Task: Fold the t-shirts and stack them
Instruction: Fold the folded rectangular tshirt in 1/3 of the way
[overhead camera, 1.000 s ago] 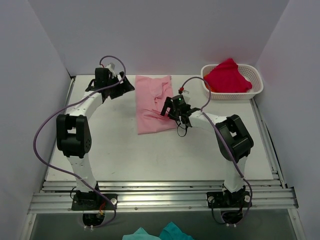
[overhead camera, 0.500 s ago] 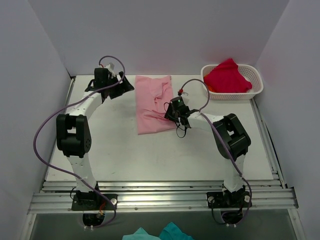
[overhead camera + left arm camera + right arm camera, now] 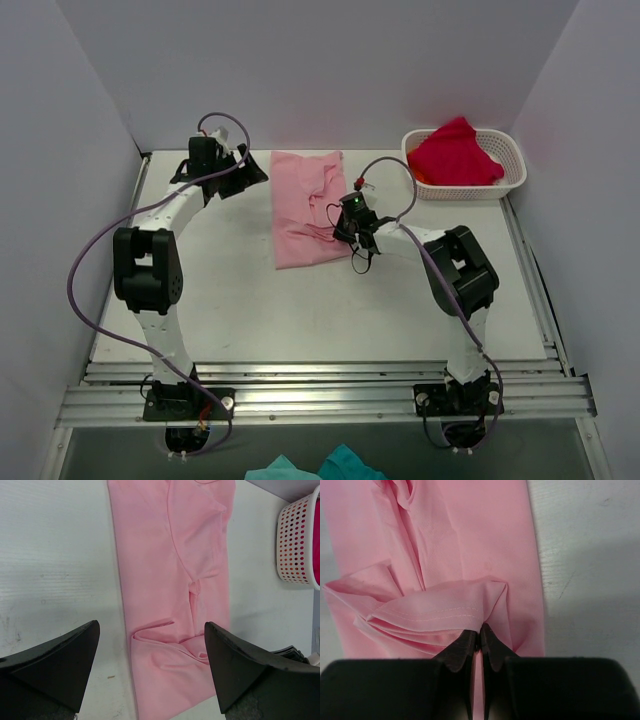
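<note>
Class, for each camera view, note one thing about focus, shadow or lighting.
Top external: even, soft light, no glare. Left wrist: near fingers dark and featureless, pink t-shirt crisp. Right wrist: stitching sharp, grey shadow band across the table.

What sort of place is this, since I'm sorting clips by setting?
Probably a robotics lab cell: plain white walls box in a table; the left arm and right arm are bolted to a metal rail.

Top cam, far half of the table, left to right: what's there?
left gripper, open → pink t-shirt → right gripper, shut on that shirt's right edge → white basket holding the red t-shirt
</note>
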`<action>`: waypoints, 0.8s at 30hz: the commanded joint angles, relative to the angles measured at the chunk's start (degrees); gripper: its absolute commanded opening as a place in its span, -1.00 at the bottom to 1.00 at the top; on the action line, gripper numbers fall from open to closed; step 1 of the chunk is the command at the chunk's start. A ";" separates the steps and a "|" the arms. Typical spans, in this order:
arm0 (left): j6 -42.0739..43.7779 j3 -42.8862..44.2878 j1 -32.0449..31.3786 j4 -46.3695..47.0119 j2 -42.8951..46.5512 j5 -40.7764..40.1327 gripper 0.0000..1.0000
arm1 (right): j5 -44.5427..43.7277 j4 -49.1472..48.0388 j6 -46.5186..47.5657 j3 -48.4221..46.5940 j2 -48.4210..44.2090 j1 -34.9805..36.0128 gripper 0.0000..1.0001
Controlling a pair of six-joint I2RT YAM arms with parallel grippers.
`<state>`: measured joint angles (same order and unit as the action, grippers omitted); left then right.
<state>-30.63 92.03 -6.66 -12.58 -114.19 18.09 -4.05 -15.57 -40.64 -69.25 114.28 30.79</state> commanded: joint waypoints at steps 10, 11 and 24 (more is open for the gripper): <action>0.93 1.31 1.12 2.30 -1.03 1.34 0.89 | 0.79 5.38 1.36 -14.23 3.56 -3.71 -1.00; 1.01 1.31 1.47 2.21 -1.21 1.51 0.89 | 1.06 5.55 1.27 -15.11 4.63 -4.67 -1.00; 1.36 1.66 2.44 1.50 -1.74 1.34 0.89 | 2.30 11.79 -1.02 -38.14 20.19 -8.29 1.00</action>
<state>-30.57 92.05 -4.49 -12.69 -116.29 18.74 -1.67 -7.77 -41.08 -103.18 134.23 22.20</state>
